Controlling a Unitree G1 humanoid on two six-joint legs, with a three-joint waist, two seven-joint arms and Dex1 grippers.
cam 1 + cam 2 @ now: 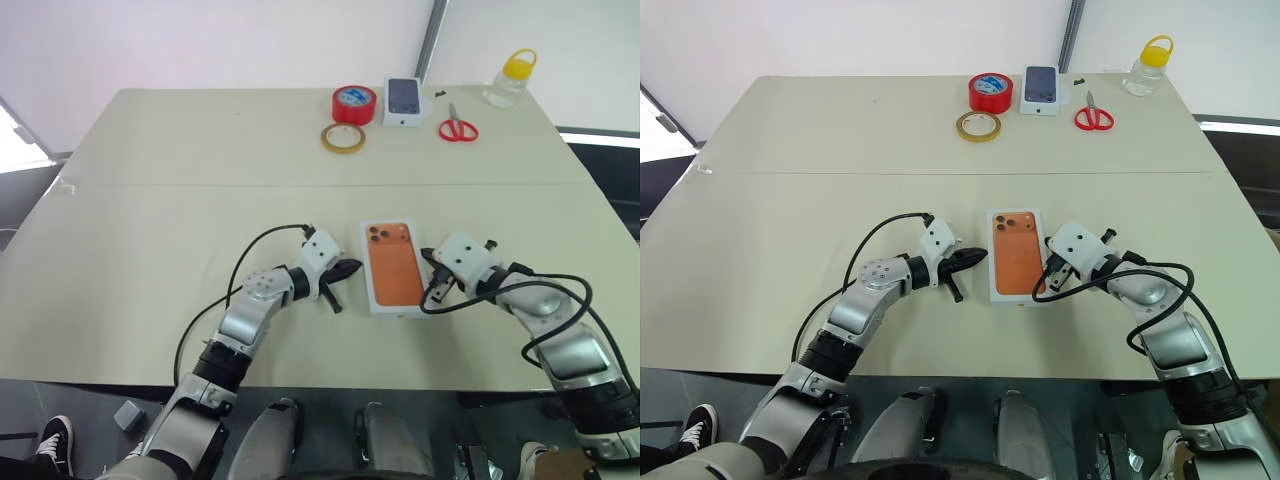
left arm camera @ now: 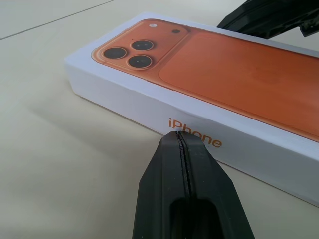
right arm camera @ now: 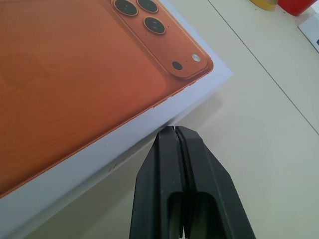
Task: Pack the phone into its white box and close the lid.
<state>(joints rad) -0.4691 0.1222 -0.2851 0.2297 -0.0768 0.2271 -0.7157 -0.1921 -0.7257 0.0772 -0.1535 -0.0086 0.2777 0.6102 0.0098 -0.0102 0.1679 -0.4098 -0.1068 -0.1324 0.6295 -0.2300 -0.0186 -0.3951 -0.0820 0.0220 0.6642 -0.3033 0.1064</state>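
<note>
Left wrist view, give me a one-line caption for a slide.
Shut left gripper pointed at the side of the closed white box printed with an orange phone, right gripper behind its far side.

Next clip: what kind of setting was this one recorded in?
Probably an indoor test or workshop space, not a home: a plain beige table against a bare white wall, with packing supplies at its far edge, namely red tape, a tan tape roll and red scissors.
</note>
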